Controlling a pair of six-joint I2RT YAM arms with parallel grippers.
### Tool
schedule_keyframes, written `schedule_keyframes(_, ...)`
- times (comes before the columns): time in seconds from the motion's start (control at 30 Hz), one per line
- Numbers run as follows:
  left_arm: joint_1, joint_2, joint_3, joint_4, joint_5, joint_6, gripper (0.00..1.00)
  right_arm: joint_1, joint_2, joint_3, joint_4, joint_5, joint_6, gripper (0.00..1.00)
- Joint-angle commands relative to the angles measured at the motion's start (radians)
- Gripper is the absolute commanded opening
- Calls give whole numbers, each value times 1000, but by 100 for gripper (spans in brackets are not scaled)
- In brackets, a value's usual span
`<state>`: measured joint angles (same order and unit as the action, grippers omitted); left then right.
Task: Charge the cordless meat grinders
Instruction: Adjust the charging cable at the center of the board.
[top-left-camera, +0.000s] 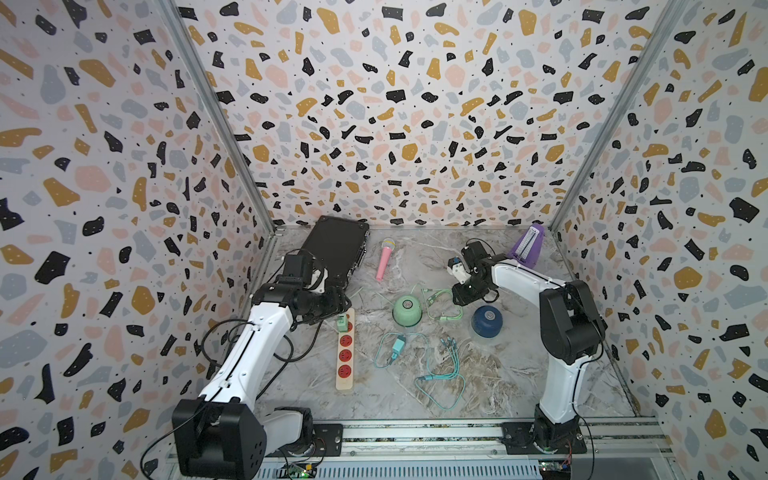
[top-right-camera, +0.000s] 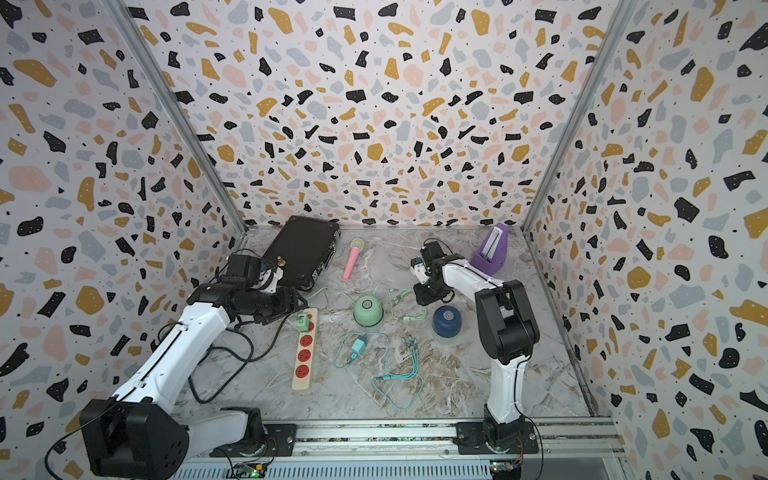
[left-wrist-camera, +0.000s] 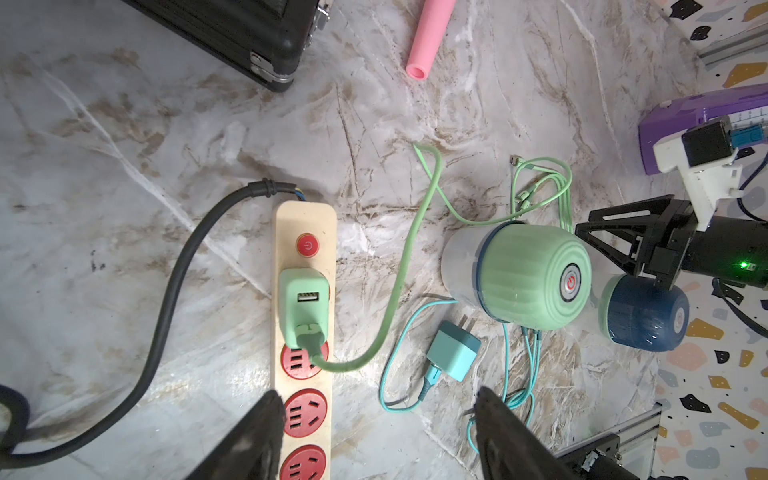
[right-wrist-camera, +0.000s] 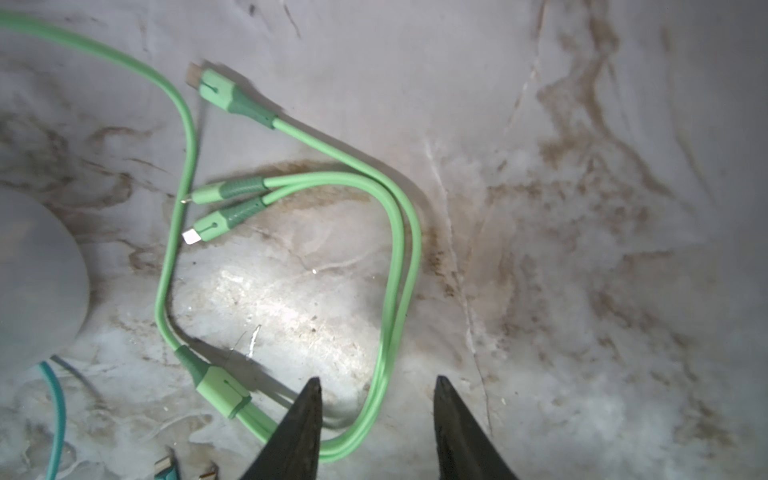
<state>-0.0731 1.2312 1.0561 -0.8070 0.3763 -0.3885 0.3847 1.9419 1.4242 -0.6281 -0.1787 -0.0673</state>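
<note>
On the marble-patterned tabletop (top-left-camera: 519, 374), the mint green dome-shaped plastic grinder (top-left-camera: 407, 310) stands mid-table, with the dark navy blue dome-shaped grinder (top-left-camera: 486, 321) near it, toward the right arm. The right gripper (right-wrist-camera: 378, 378) hovers with its jaws parted over the light green charging cable (right-wrist-camera: 390, 232), grasping nothing. The left gripper (left-wrist-camera: 377, 392) gapes empty above the cream power strip with red sockets (left-wrist-camera: 305, 224).

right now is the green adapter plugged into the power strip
Plugged in: the green adapter sits seated in the power strip, next to its red switch.
</note>
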Motion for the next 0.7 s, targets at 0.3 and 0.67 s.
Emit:
schedule_keyframes(0.3,6,19,51,27,49,0,71,14,139,207,103,-113,-124,48)
schedule_keyframes(0.67,6,-16,28,10,38,-15,71,84,229,205,118,-37,-212,46)
